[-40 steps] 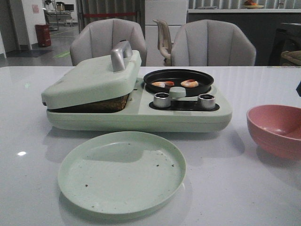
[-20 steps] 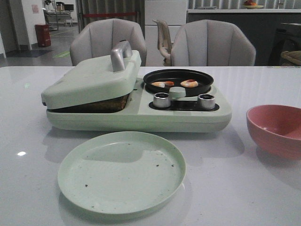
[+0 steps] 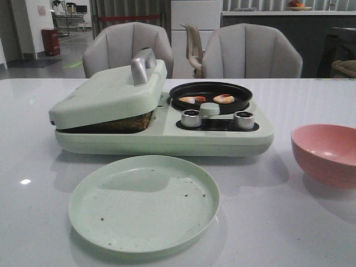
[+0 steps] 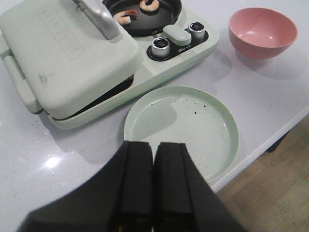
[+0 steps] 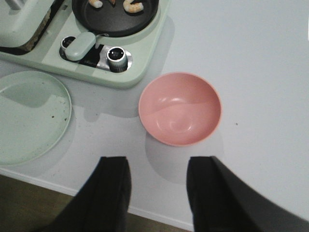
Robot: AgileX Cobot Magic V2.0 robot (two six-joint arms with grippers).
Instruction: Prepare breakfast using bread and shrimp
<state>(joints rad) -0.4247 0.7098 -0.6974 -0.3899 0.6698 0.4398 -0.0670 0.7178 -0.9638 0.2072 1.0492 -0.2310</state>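
Observation:
Two orange-and-white shrimp [image 3: 193, 99] [image 3: 223, 98] lie in the black round pan [image 3: 211, 94] of the pale green appliance [image 3: 167, 133]; they also show in the left wrist view [image 4: 125, 16] and the right wrist view [image 5: 133, 6]. The bread [image 3: 125, 122] shows only as a brown edge under the appliance's lowered lid [image 3: 111, 92]. My left gripper [image 4: 154, 147] is shut and empty, held above the near edge of the green plate [image 4: 188, 128]. My right gripper [image 5: 157, 166] is open and empty, above the table edge near the pink bowl [image 5: 179, 108]. Neither gripper shows in the front view.
The empty pale green plate [image 3: 143, 203] with crumbs lies in front of the appliance. The empty pink bowl [image 3: 328, 153] stands at the right. Two silver knobs [image 3: 191, 118] [image 3: 243, 119] face the front. Grey chairs [image 3: 253, 53] stand behind the table.
A dark piece of the right arm at the front view's right edge has gone out of view. Its shadow has left the pink bowl. Nothing else has moved.

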